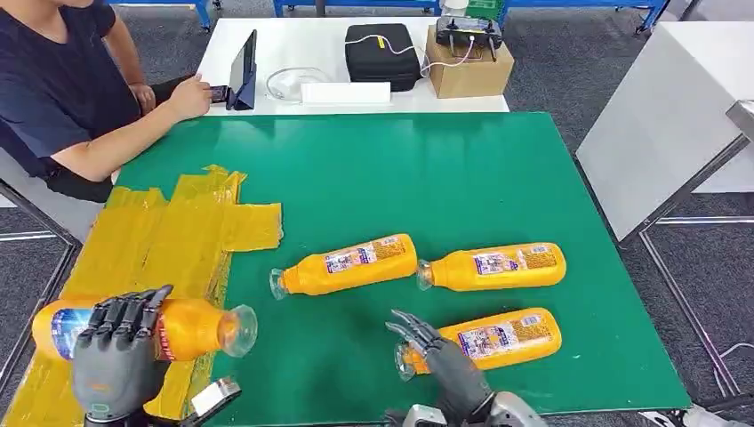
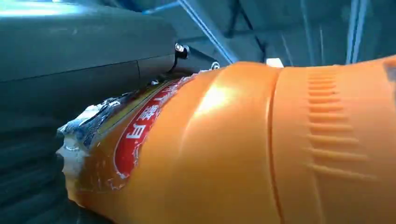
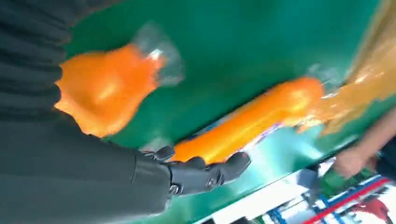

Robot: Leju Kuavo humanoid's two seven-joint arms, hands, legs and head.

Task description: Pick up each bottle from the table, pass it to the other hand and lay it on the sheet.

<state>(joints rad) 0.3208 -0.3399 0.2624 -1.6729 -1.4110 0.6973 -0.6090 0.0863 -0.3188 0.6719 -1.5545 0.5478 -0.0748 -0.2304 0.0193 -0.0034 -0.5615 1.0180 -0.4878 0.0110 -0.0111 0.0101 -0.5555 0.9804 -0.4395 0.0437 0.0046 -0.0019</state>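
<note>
Head view. Nearest, at the lower left: grey left hand [image 1: 120, 356], dark fingers [image 1: 124, 313] wrapped over an orange plastic bottle with a blue-and-white label [image 1: 191, 327], held lying sideways above the crinkled yellow plastic sheet [image 1: 169, 233], clear cap end toward the bench middle. Lower centre: right hand [image 1: 442, 356], fingers [image 1: 411, 327] spread and empty, just at the cap end of a second orange bottle [image 1: 498, 338] lying flat on the green bench [image 1: 427, 169]; touching or not, cannot tell. Farther up, two more orange bottles lying on the green surface nearly end to end: one toward the sheet [image 1: 348, 264], one to its right [image 1: 496, 267], caps pointing left. Yellow sheet spread over the bench's left part, edges wrinkled. Beyond the green surface, a white table [image 1: 293, 40] with a black zipped case [image 1: 382, 53], a brown cardboard box [image 1: 469, 67], a dark tablet standing on edge [image 1: 244, 71]. Upper left, a seated person in a dark shirt [image 1: 53, 89], hand near the tablet.

Left wrist view. Held orange bottle [image 2: 243, 149] very close, red label patch and ribbed side visible; hand's fingers hidden behind it.

Right wrist view. Blurred. Dark fingers [image 3: 210, 172] extended and apart, nothing between them. Neck of the near orange bottle [image 3: 102, 88] beside the ribbed cover, another orange bottle [image 3: 252, 121] beyond the fingertips, the yellow sheet [image 3: 373, 74] at the far edge.
</note>
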